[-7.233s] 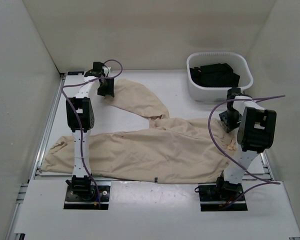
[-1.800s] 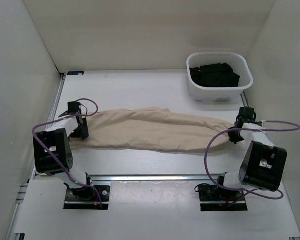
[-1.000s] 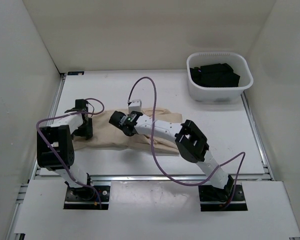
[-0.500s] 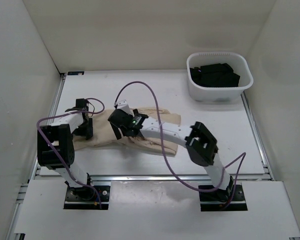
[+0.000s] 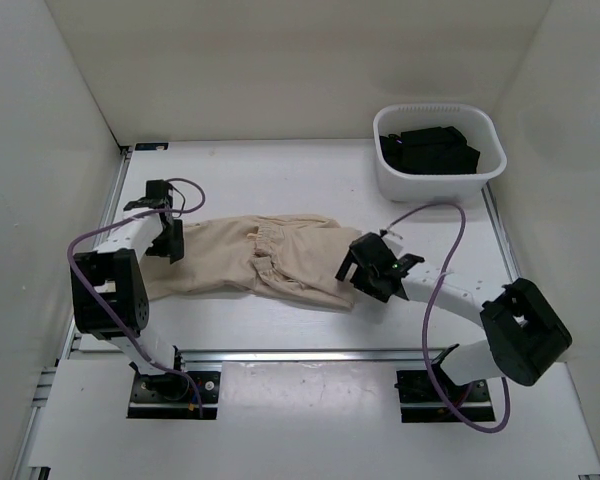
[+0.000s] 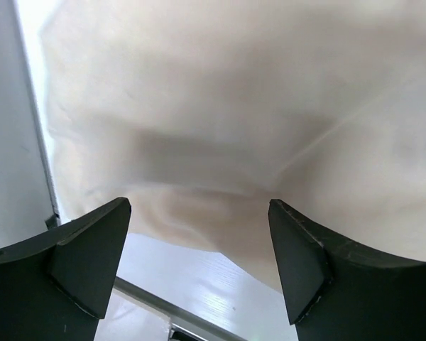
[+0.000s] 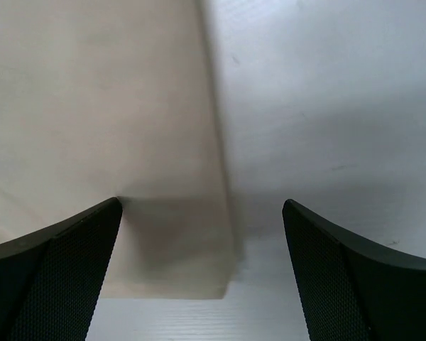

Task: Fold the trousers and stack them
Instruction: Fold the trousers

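Beige soft-cloth trousers (image 5: 260, 258) lie folded into a long bundle across the middle of the white table (image 5: 280, 180), running left to right, with the gathered waistband showing on top near the centre.

At the bundle's left end I have the left gripper (image 5: 166, 243) pointing down over the cloth. From overhead I get only its black body. The left wrist camera tells me more: both dark fingers (image 6: 85, 256) stand spread wide with nothing between them. Cream cloth with a soft crease fills the view beneath, and a strip of bare table shows at the bottom. Whether the tips touch the cloth I cannot tell.

At the right end sits the right gripper (image 5: 352, 270), its arm reaching in low from the right. Overhead it looks to be right at the cloth's edge. The right wrist camera shows its mesh-textured pads (image 7: 64, 263) set far apart and holding nothing. The trousers' straight edge and one corner show between the pads, with bare table under the right one.

Farther right and back, well apart from the trousers, stands the white plastic tub (image 5: 435, 188) with black items (image 5: 430, 148) inside.
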